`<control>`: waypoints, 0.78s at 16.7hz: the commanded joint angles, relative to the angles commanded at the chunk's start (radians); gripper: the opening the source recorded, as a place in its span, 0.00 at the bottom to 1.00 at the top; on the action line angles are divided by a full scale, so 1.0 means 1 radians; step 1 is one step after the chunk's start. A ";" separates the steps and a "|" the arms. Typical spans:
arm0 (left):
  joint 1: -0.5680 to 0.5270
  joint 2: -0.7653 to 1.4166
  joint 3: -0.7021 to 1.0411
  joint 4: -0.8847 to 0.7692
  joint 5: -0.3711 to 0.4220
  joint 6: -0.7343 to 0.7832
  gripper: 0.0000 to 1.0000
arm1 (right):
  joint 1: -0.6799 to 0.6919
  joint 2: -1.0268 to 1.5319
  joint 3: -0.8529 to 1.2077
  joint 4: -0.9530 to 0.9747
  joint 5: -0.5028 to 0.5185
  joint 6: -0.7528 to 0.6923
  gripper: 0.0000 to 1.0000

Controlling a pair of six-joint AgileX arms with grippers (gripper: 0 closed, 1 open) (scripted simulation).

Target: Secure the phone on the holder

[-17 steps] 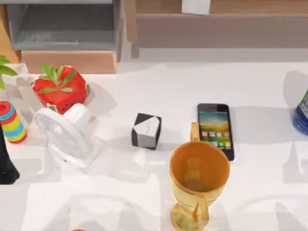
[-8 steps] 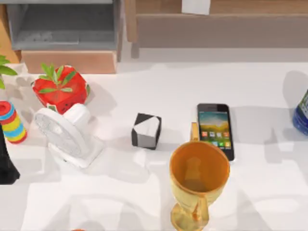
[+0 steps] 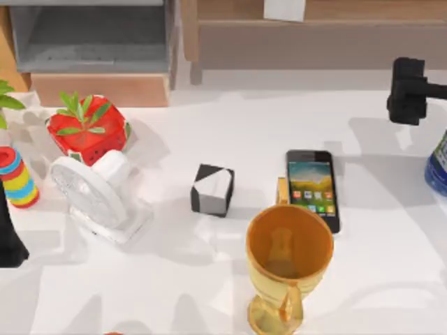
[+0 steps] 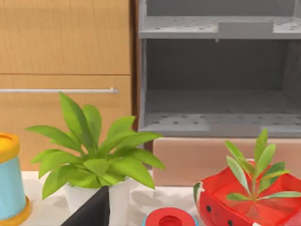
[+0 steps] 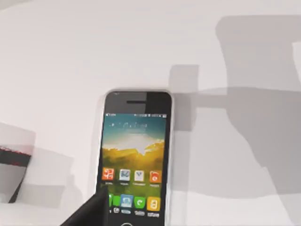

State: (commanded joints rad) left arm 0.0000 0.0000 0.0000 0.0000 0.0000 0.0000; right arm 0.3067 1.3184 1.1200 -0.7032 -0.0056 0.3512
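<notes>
The right gripper [image 3: 407, 91] hangs over the far right of the desk [image 3: 209, 293], well apart from the phone [image 3: 313, 186]; whether its fingers are open or closed, I cannot tell. The phone lies flat, screen up, right of centre, just behind the goblet [image 3: 288, 269]. This looks like the approach step. Next the gripper needs to drop over the phone and grip its long edges. The left arm [image 3: 10, 241] sits parked at the left edge.
</notes>
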 joint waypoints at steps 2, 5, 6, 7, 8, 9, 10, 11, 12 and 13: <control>0.000 0.000 0.000 0.000 0.000 0.000 1.00 | 0.042 0.206 0.158 -0.098 0.004 0.050 1.00; 0.000 0.000 0.000 0.000 0.000 0.000 1.00 | 0.099 0.487 0.366 -0.234 0.009 0.113 1.00; 0.000 0.000 0.000 0.000 0.000 0.000 1.00 | 0.116 0.568 0.425 -0.274 0.010 0.130 1.00; 0.000 0.000 0.000 0.000 0.000 0.000 1.00 | 0.131 0.640 0.478 -0.311 0.010 0.145 1.00; 0.000 0.000 0.000 0.000 0.000 0.000 1.00 | 0.145 0.703 0.525 -0.344 0.010 0.158 1.00; 0.000 0.000 0.000 0.000 0.000 0.000 1.00 | 0.157 0.756 0.565 -0.373 0.010 0.169 1.00; 0.000 0.000 0.000 0.000 0.000 0.000 1.00 | 0.167 0.798 0.597 -0.397 0.009 0.177 1.00; 0.000 0.000 0.000 0.000 0.000 0.000 1.00 | 0.175 0.829 0.622 -0.415 0.009 0.183 1.00; 0.000 0.000 0.000 0.000 0.000 0.000 1.00 | 0.180 0.850 0.639 -0.428 0.008 0.187 1.00; 0.000 0.000 0.000 0.000 0.000 0.000 1.00 | 0.183 0.860 0.647 -0.434 0.008 0.189 1.00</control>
State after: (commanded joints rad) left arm 0.0000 0.0000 0.0000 0.0000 0.0000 0.0000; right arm 0.4895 2.1785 1.7668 -1.1371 0.0023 0.5405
